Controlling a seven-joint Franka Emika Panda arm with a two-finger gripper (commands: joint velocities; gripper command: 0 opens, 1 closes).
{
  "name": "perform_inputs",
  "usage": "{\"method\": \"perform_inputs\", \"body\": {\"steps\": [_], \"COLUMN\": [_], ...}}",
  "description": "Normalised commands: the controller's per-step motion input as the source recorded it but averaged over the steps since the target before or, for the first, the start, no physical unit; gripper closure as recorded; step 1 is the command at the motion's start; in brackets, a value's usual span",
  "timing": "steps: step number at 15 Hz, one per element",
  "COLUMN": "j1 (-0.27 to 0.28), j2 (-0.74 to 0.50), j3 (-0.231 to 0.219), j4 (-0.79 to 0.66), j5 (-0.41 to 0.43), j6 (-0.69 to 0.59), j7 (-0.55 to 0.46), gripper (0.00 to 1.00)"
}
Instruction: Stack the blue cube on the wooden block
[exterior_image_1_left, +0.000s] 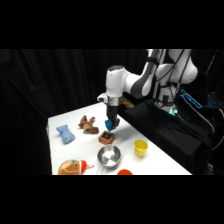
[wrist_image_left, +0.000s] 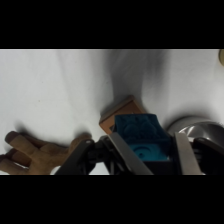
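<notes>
Nearest the side camera, at the table's (exterior_image_1_left: 150, 150) front edge, sit an orange-and-white toy (exterior_image_1_left: 71, 166) and an orange-red object (exterior_image_1_left: 124, 172) (mostly cut off). Behind them a metal bowl (exterior_image_1_left: 109, 156) holds nothing I can make out; a yellow cup (exterior_image_1_left: 140, 147) stands near the right edge, contents hidden. The blue cube (wrist_image_left: 142, 140), teal with embossed faces, is pinched between the gripper's (wrist_image_left: 147, 155) fingers just over the wooden block (wrist_image_left: 123, 112), whether touching I cannot tell. A pale blue bone-shaped item (exterior_image_1_left: 65, 133) lies by the left edge, a brown plush toy (exterior_image_1_left: 88, 124) beside it.
</notes>
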Motion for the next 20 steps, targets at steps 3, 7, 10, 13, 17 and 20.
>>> {"method": "perform_inputs", "body": {"steps": [3,7,10,13,17,20], "j1": [-0.121,-0.150,-0.144,-0.135,-0.104,-0.094], "j2": [0.20,0.20,0.15,0.12,0.13,0.14], "j3": [0.127,0.132,0.136,0.138,0.109,0.095], "j4": [0.17,0.13,0.12,0.11,0.11,0.10], "j5": [0.159,0.240,0.232,0.214,0.163,0.140], "j6": [0.08,0.19,0.19,0.18,0.18,0.18], "j7": [-0.14,-0.23,-0.23,-0.22,-0.18,-0.16], "gripper": [0.72,0.72,0.72,0.72,0.72,0.72]}}
